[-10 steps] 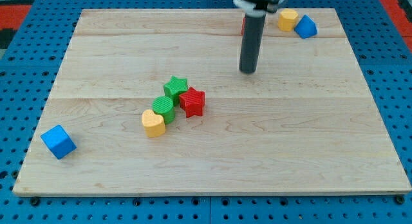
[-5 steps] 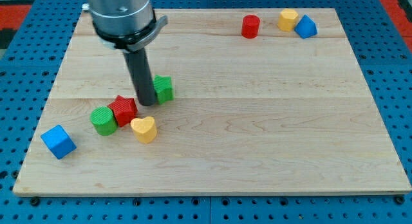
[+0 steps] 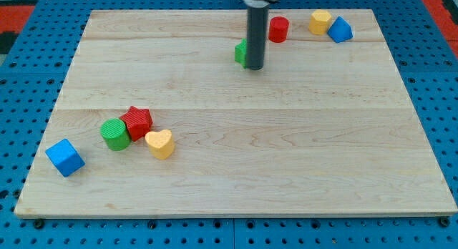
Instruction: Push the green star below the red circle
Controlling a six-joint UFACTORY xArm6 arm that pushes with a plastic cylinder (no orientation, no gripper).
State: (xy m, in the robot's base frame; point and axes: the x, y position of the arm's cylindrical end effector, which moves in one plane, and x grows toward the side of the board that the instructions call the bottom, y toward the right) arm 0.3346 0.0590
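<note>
1. Your rod has no fingers to open or close, so there is no grip state to report; my tip (image 3: 255,66) is simply pressed down on the wooden board (image 3: 300,149) near the view's top.
2. The green star (image 3: 241,52) sits touching my tip on its view-left side, mostly hidden behind the rod, so its star outline can't be confirmed from here.
3. The red circle (image 3: 278,28) lies up and to the view's right of my tip, near but apart from it.
4. As a judgement, the star is close to its goal but sits left of the spot directly below the circle. Bring my tip round to the star's view-left side and nudge it gently rightward, stopping once it lines up under the circle.
5. Keep strokes short and centred on the star; an off-centre push would likely spin it aside or drive it up into the circle.
6. Beyond the circle, further right of my tip, sit a yellow block (image 3: 320,21) and a blue block (image 3: 340,29); keep clear.
</note>
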